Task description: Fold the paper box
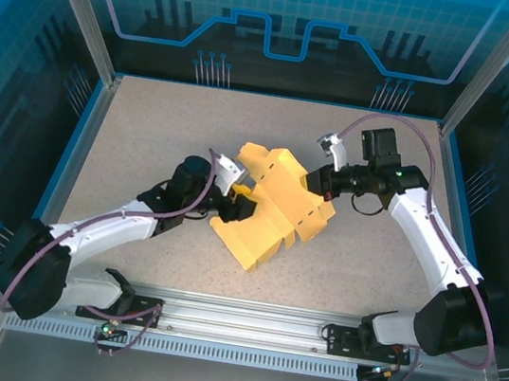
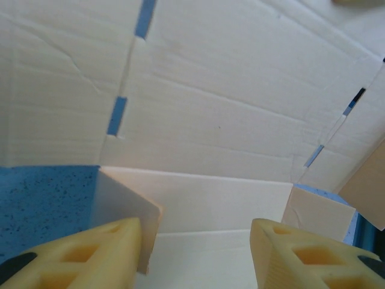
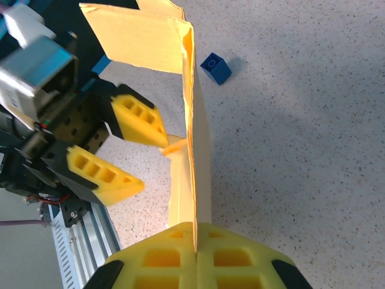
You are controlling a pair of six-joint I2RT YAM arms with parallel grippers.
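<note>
Two arms bend inward: right hand [image 1: 319, 182] pinches the paper box [image 1: 275, 215], left hand [image 1: 241, 205] spread beside it.

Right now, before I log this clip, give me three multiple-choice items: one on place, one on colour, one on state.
1. The blue cube lies: A inside the box; B on the table past the paper box; C on a shelf.
2. The paper box is: A yellow; B red; C green.
3. The right fingers are: A wide open; B holding the cube; C shut on a box panel.
Answers: 1 B, the right wrist view shows it on the speckled surface; 2 A, plain in the top view; 3 C, the panel's edge runs between them.
</note>
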